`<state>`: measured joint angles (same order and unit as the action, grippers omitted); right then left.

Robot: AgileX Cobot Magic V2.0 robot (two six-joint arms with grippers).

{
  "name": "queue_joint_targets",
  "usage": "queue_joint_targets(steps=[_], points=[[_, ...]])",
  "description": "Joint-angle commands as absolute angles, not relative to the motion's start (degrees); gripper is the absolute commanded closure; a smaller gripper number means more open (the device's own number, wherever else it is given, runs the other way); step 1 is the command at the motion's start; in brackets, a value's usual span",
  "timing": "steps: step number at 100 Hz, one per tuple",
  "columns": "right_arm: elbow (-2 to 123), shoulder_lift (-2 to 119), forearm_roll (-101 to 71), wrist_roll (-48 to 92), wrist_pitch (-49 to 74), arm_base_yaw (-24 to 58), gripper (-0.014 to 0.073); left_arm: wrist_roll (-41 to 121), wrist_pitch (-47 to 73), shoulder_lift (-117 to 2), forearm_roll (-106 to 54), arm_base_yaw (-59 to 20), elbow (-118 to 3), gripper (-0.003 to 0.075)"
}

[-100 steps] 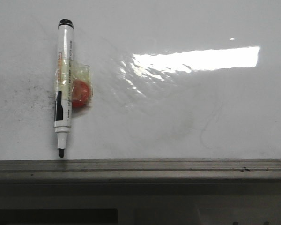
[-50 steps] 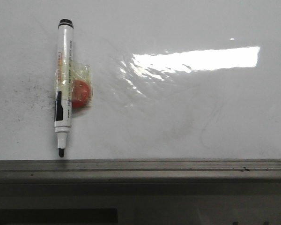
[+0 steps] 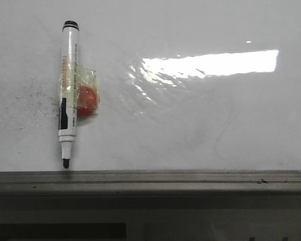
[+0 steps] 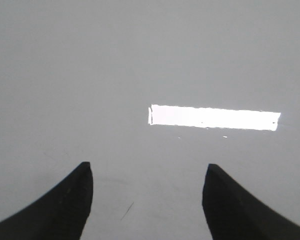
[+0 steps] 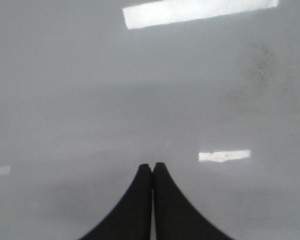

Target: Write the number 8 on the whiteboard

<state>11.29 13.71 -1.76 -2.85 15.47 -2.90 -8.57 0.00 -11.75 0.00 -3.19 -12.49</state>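
The whiteboard [image 3: 190, 125] is glossy white with faint grey smudges and erased curves; no black number 8 shows on it. An uncapped white marker [image 3: 68, 90] lies on the board at the left, black tip toward the grey edge rail [image 3: 150, 181], with a red round piece [image 3: 86, 99] taped to its side. Neither gripper shows in the front view. My left gripper [image 4: 147, 172] is open and empty over bare board [image 4: 140, 75]. My right gripper [image 5: 152, 167] is shut and empty over bare board [image 5: 140, 100].
A bright lamp reflection [image 3: 210, 63] lies across the board's right half. Dark specks [image 3: 35, 100] mark the board left of the marker. A short thin dark stroke [image 4: 127, 211] lies on the board between the left fingers.
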Motion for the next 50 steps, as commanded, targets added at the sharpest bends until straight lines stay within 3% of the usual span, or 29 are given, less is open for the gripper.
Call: queue_joint_targets(steps=[1, 50], points=[[13.3, 14.7, -1.9, -2.7, 10.4, -3.2, 0.0657, -8.6, -6.1, -14.5, -0.6, -5.4, -14.6, 0.0281], [13.2, 14.7, -1.9, -2.7, 10.6, -3.2, 0.0657, -8.6, -10.9, -29.4, -1.3, -36.7, -14.6, 0.0282]])
